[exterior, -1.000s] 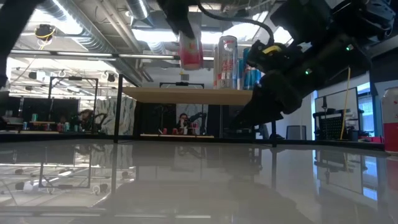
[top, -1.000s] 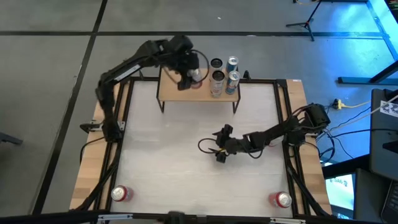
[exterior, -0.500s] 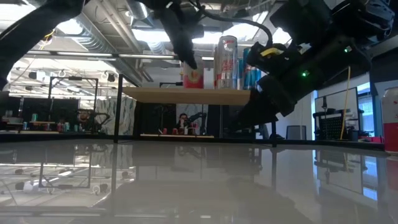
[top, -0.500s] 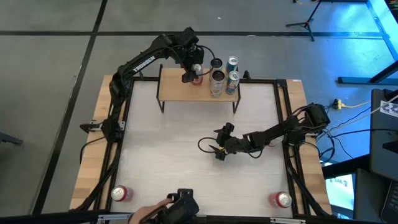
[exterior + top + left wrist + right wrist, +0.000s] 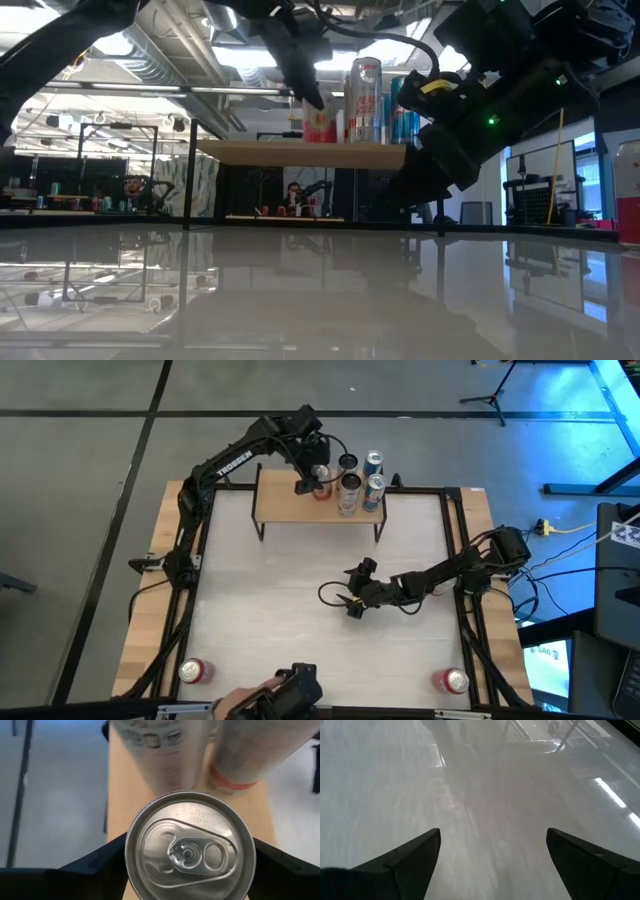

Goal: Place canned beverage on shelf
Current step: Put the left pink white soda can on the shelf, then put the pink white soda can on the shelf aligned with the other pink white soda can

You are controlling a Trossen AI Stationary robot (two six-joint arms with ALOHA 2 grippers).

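The shelf (image 5: 285, 506) is a light-wood board on thin black legs at the table's far edge. It also shows in the low view (image 5: 260, 152). My left gripper (image 5: 306, 478) is over the shelf, shut on a red can (image 5: 319, 487), which also shows in the low view (image 5: 320, 124). The can's silver top (image 5: 190, 851) fills the left wrist view. Several other cans stand on the shelf beside it, among them a tall silver one (image 5: 349, 491) and a blue one (image 5: 375, 491). My right gripper (image 5: 350, 601) is open and empty low over the table's middle (image 5: 493, 837). My left gripper pinches the red can between its two fingers, one on each side of the can's wall just below the rim (image 5: 128, 851). The fingers (image 5: 95, 865) come from above, pointing down. The can is upright, and its base is on the shelf board (image 5: 320, 141).
One red can stands at the near left corner (image 5: 192, 671) and one at the near right corner (image 5: 451, 680). A person's hand with a dark device (image 5: 285, 693) is at the near edge. The shelf's left part (image 5: 275, 500) is bare.
My left gripper has carried the red can down from above the shelf onto the board and a little toward the other cans. The can has stayed upright. A person's hand with a dark device has come in at the near edge.
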